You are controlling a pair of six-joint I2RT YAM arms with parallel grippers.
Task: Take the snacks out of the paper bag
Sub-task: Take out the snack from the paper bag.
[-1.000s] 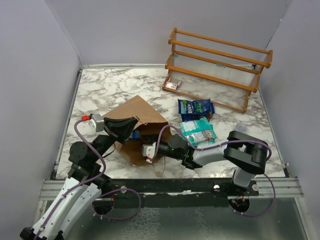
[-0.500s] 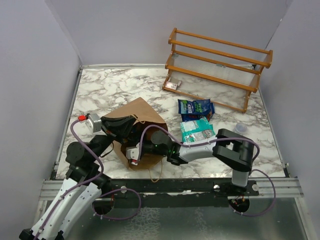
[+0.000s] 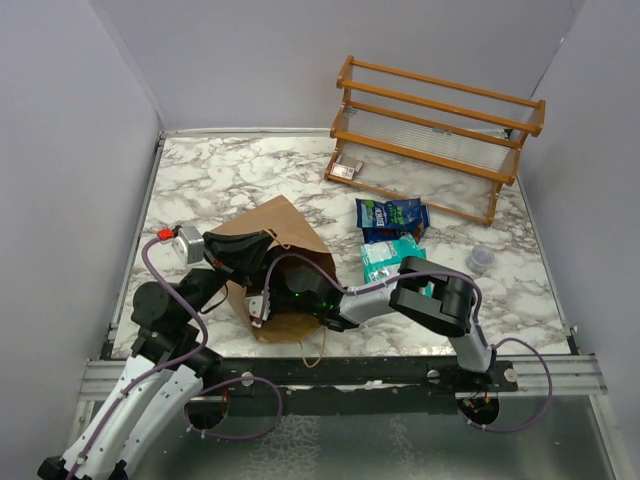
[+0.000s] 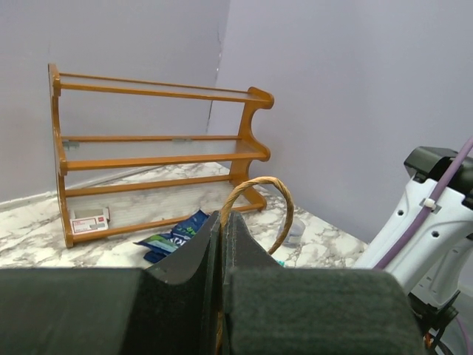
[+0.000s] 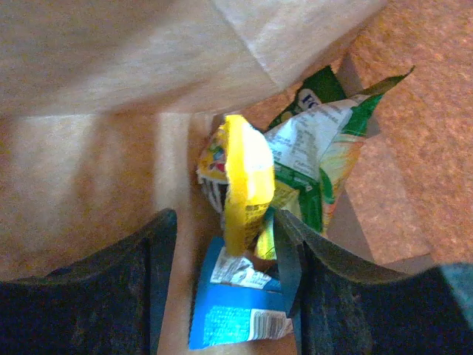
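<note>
My left gripper [image 4: 222, 222] is clamped shut on the twisted cord handle of the big, creased brown kraft paper bag [image 3: 285, 225], holding its mouth open on the marble table [image 3: 200, 180]. My right gripper [image 5: 225, 222] is deep inside, its fingers spread wide on either side of a shiny yellow foil packet [image 5: 247, 174]. A bright blue foil packet [image 5: 236, 314] lies beneath it, with a green-and-white foil packet [image 5: 325, 163] just beside. A dark blue foil packet [image 3: 392, 213] and a teal foil packet [image 3: 392, 258] already lie outside. I judge this the grasping step. Next I should close on the yellow one and draw back without snagging paper.
</note>
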